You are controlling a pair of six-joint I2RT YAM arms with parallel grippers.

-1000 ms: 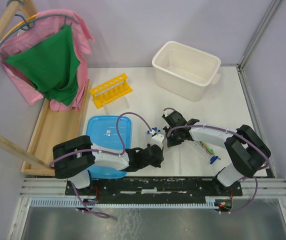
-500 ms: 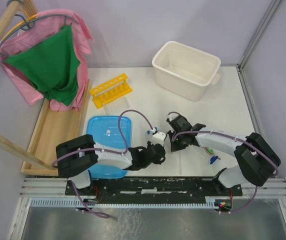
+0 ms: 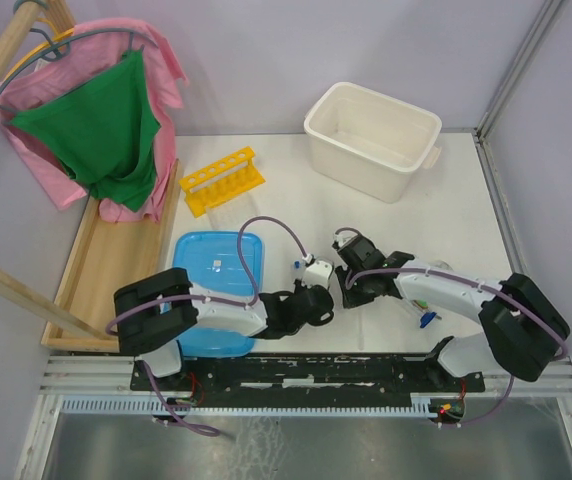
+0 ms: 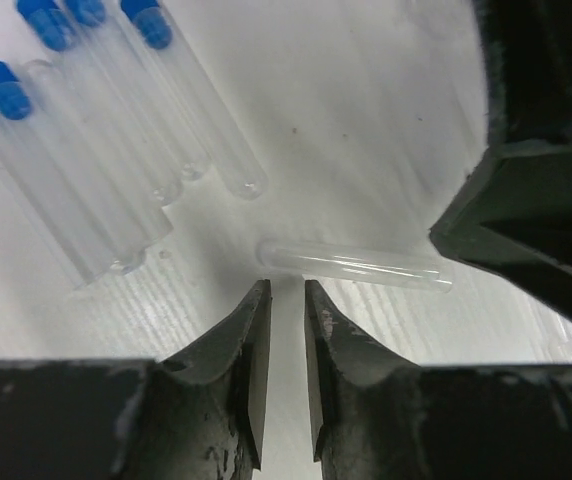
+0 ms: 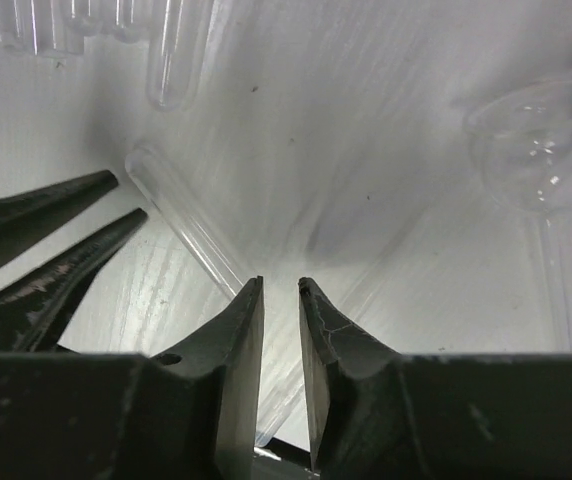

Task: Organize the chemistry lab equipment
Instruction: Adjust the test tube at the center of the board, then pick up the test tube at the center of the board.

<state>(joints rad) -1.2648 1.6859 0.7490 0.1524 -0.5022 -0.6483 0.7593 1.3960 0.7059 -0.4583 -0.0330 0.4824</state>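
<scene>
An uncapped clear tube [image 4: 356, 265] is laid flat on the white surface [image 3: 296, 205], just past the tips of the left pincer [image 4: 286, 290], with the right pincer [image 5: 279, 285] at its 3 o'clock end. Both pincers are held narrowly parted, and nothing is pinched by either. The blue-capped tubes [image 4: 51, 180] are laid side by side at 10 o'clock of the left pincer; a small glass flask [image 5: 536, 165] is found at 2 o'clock of the right one. The yellow rack [image 3: 223, 180] is stood well apart, at 11 o'clock in the overhead view.

The main hazard is judged to be rolling: the tube is round and smooth, so it could be sent off towards the blue-capped tubes if it is touched by one finger only. With the two pincers so near, a collision could be caused by any uncoordinated approach, and the flask could be knocked.
</scene>
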